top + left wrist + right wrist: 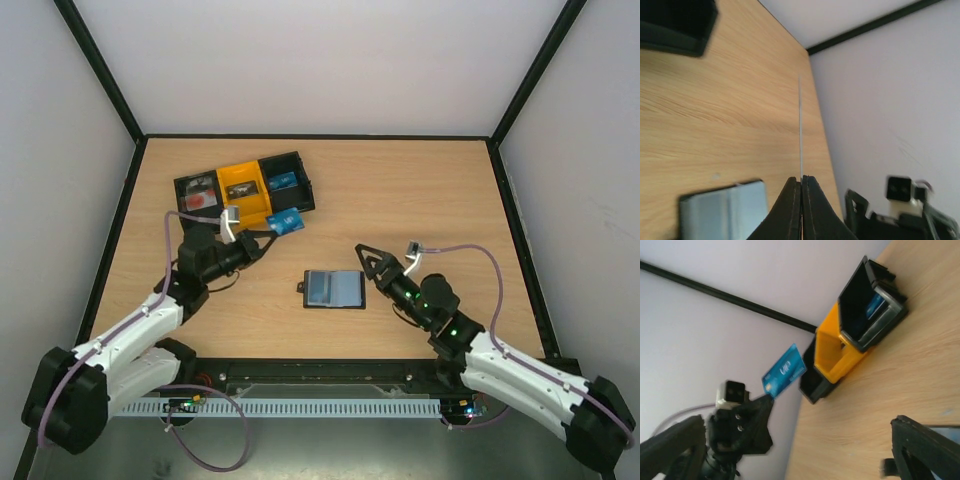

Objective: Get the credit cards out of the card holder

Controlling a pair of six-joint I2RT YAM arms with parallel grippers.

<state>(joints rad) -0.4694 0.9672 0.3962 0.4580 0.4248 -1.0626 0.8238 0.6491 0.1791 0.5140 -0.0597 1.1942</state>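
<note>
card holder (pixel 333 289): black folding wallet, lying open and flat on the table (pixel 430 190), grey-blue pocket panels up, short tab at its left edge. reference point for every entry below.

credit card (pixel 286 222): light blue, up and left of the card holder, lifted off the table, pinched at one end by the left gripper (pixel 268 231), fingers clamped together on it. judged light, thin, stiff yet springy, slick-faced; best taken by an exposed edge, flat faces between the pads.

right gripper (pixel 372 262): just right of the card holder, fingers apart, holding nothing.

tray (pixel 252 210): black-and-yellow, three compartments, farther up-left of the card holder, just beyond the held card.

other cards in the pockets: cannot tell.
</note>
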